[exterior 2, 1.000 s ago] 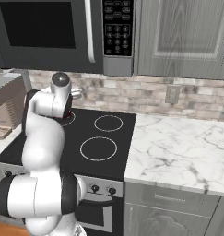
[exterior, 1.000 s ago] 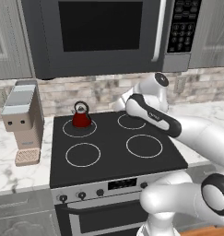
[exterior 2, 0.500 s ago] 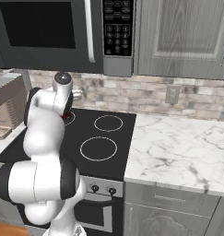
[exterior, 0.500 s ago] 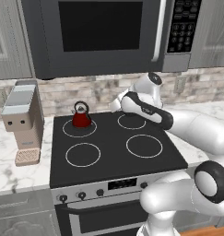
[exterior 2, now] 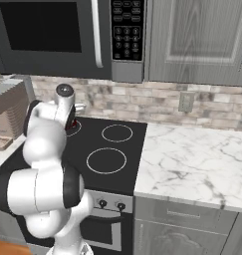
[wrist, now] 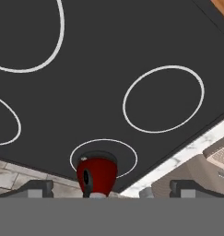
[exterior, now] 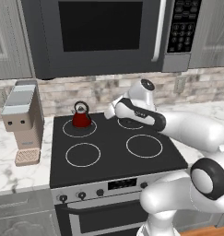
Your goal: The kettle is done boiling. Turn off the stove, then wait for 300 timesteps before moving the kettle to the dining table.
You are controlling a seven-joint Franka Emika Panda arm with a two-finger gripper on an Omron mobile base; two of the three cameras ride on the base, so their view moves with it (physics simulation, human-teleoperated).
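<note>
Hand [wrist: 109, 193] wide open, empty, poised just right of kettle [exterior: 81, 117] on stove [exterior: 113, 152]. Rigid, probably light, maybe slippery; best grasped by looped handle.

The rendered kitchen is lit evenly and brightly, with no single light source to be made out. The black stove [exterior: 113, 147] is shown matte, without glare. A soft shadow is cast beneath the kettle [exterior: 81, 117]. Edges are kept sharp throughout, though textures are coarse; no blur or edge distortion is seen.
</note>
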